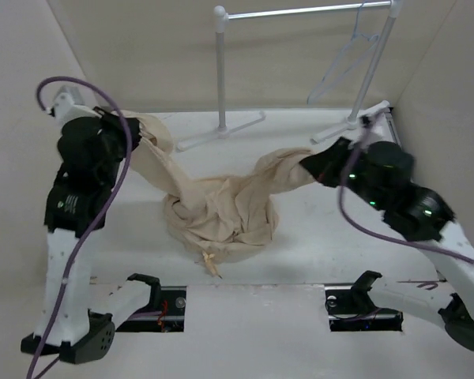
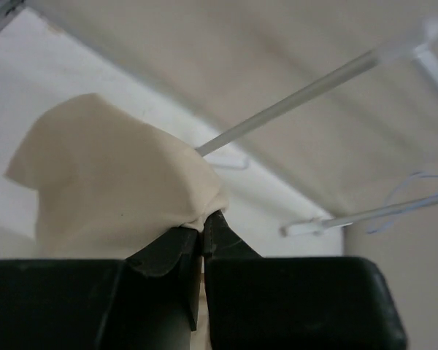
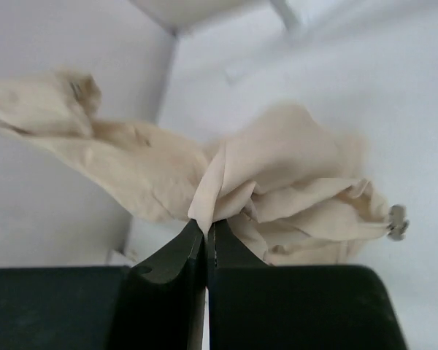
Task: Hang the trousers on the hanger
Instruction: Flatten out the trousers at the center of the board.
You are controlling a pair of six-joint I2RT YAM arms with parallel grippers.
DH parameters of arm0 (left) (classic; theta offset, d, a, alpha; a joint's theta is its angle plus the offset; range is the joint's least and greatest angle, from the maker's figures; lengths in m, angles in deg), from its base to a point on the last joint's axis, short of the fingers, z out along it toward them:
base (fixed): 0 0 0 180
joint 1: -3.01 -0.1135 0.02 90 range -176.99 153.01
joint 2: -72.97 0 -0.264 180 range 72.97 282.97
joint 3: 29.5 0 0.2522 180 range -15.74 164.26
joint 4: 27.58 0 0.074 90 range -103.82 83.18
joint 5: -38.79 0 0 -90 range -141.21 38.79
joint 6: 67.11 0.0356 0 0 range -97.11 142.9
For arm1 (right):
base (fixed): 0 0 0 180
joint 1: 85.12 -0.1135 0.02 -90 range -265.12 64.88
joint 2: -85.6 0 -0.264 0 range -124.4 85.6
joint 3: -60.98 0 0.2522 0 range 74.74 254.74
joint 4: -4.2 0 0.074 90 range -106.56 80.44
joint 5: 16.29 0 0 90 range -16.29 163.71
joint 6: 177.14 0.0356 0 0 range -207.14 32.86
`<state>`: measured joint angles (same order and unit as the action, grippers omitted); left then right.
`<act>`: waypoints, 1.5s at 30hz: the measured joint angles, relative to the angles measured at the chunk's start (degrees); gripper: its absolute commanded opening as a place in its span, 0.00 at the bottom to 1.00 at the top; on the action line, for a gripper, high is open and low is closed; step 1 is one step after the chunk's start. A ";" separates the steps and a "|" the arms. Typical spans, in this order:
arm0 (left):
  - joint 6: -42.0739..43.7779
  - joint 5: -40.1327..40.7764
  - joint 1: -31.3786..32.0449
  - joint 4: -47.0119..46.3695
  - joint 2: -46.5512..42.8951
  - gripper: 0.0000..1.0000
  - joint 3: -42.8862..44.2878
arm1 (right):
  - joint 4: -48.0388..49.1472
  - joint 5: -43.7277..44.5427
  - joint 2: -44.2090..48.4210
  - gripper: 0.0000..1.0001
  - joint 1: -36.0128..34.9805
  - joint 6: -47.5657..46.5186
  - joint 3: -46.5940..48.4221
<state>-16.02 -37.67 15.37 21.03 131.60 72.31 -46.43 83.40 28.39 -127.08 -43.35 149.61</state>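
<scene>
We see the left gripper (image 1: 137,129) pinching one end of the long, wrinkled beige cloth trousers (image 1: 221,213). Their middle lies heaped on the white table (image 1: 300,253). The right gripper (image 1: 312,163) clamps the other end. The thin whitish triangular hanger (image 1: 330,73) hangs on the white tubular rail (image 1: 300,11), far right.

Your left arm (image 1: 79,205) and right arm (image 1: 403,201) are white links joined by black housings, with black bases at the near edge of the desk (image 1: 316,245). A purple cable (image 1: 67,78) runs along each, and small green lights (image 1: 350,174) glow on the right arm's housings. The left claw (image 2: 203,233) and right claw (image 3: 206,230) are matte black.
</scene>
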 measured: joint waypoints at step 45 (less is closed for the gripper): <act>-5.97 3.32 17.40 -9.62 28.09 0.60 -15.98 | -38.97 28.57 -45.27 0.10 -17.62 -10.64 84.43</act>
<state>-21.99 -34.35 32.77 11.41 159.69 56.34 -85.40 111.97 -16.88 -144.70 -53.99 234.04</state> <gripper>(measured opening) 0.606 0.065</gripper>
